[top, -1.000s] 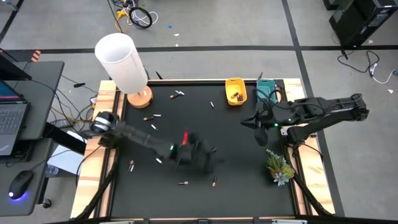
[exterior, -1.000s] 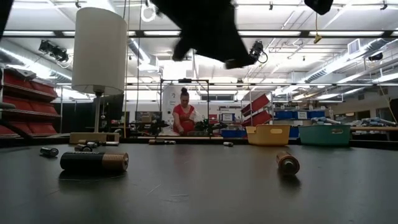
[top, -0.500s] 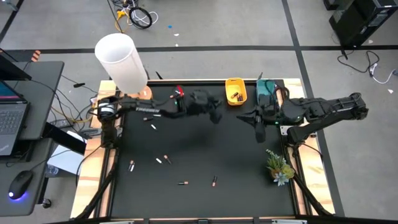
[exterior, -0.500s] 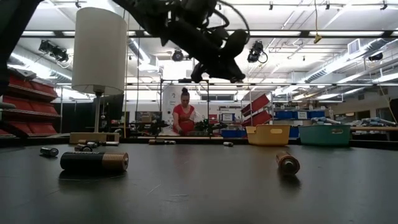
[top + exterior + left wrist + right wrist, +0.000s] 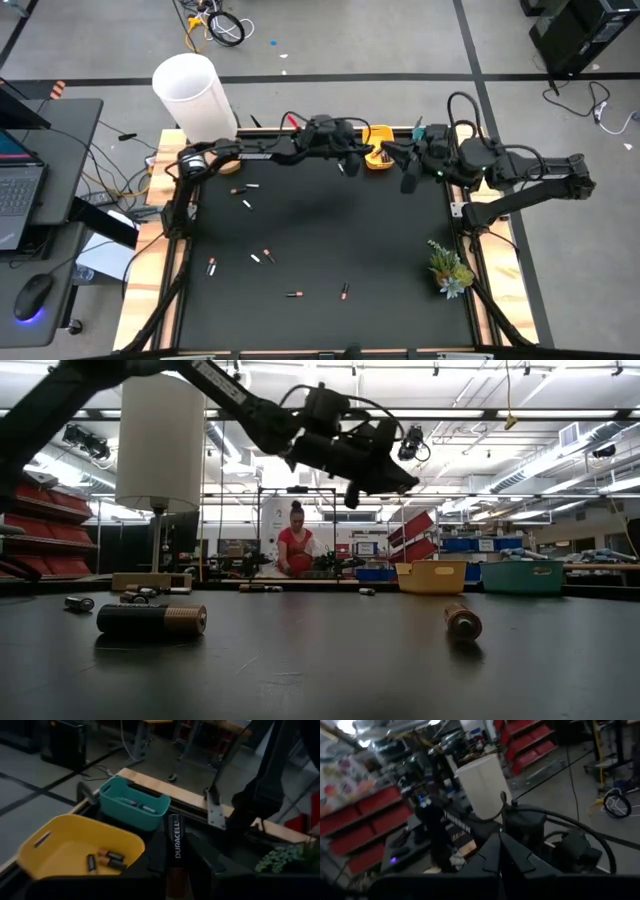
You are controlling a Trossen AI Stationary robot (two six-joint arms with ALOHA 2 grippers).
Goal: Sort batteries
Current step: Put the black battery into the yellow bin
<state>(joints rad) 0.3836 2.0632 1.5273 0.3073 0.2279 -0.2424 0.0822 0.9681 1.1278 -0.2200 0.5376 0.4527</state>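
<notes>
My left gripper point(image 5: 352, 163) hovers over the table's far edge beside the yellow tray point(image 5: 391, 140), shut on a black-and-copper battery point(image 5: 175, 839). The yellow tray point(image 5: 60, 842) holds a few batteries point(image 5: 107, 858); the teal tray point(image 5: 132, 810) stands just beyond it. More batteries point(image 5: 247, 203) lie scattered on the black mat, two of them close to the low camera point(image 5: 152, 620) point(image 5: 462, 622). My right gripper point(image 5: 404, 182) hangs shut above the mat in front of the teal tray point(image 5: 428, 150), holding nothing. My left gripper pinches the battery between its two fingers point(image 5: 202, 862), which lie along its length. The copper end point(image 5: 175, 882) sits back between them and the black end point(image 5: 174, 820) sticks out forward. The battery is lifted clear, nearly level, by the yellow tray's rim.
A tall white lamp point(image 5: 195, 95) on a wooden base stands at the far left corner. A small potted plant point(image 5: 450, 268) sits at the right edge. The mat's middle and near right lie bare. A person point(image 5: 296, 550) sits in the room behind.
My left gripper has swept from the mat's middle toward the far edge and then right to the yellow tray, carrying the battery clear of the table and turning as it went. My right gripper has risen a little and tipped up from pointing down toward level.
</notes>
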